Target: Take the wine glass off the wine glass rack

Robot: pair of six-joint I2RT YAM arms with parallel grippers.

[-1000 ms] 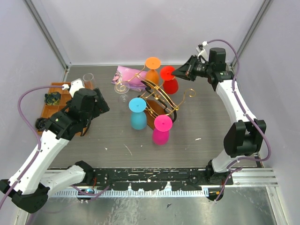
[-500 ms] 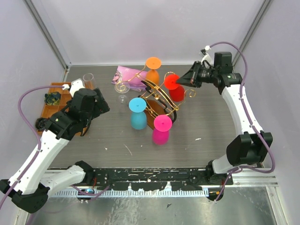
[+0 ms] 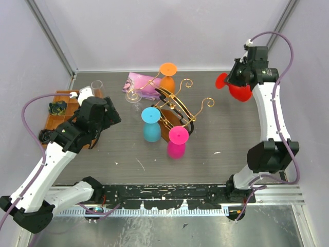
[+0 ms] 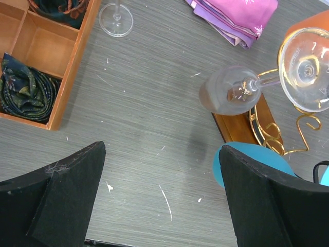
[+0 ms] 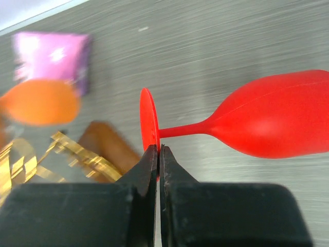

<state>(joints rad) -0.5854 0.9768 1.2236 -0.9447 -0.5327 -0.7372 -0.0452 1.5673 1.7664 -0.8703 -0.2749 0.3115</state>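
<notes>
The gold wire wine glass rack (image 3: 177,105) stands on its brown wooden base mid-table, with an orange glass (image 3: 167,77), a blue glass (image 3: 151,125), a pink glass (image 3: 177,142) and a clear glass (image 3: 134,96) hanging from it. My right gripper (image 3: 230,82) is shut on the foot of the red wine glass (image 3: 239,91) and holds it in the air at the far right, off the rack; the wrist view shows the red glass (image 5: 267,121) lying sideways in the pinch of my right gripper (image 5: 158,150). My left gripper (image 4: 162,193) is open and empty above the table, left of the rack.
An orange compartment tray (image 3: 55,110) with dark cloth stands at the left edge. A clear glass (image 3: 96,87) stands upright beside it. A pink folded cloth (image 3: 140,82) lies behind the rack. Enclosure walls close in on the left, back and right.
My right gripper has drawn the red wine glass off the rack's far rail and carried it right, away from the rack. The left arm has not moved.
</notes>
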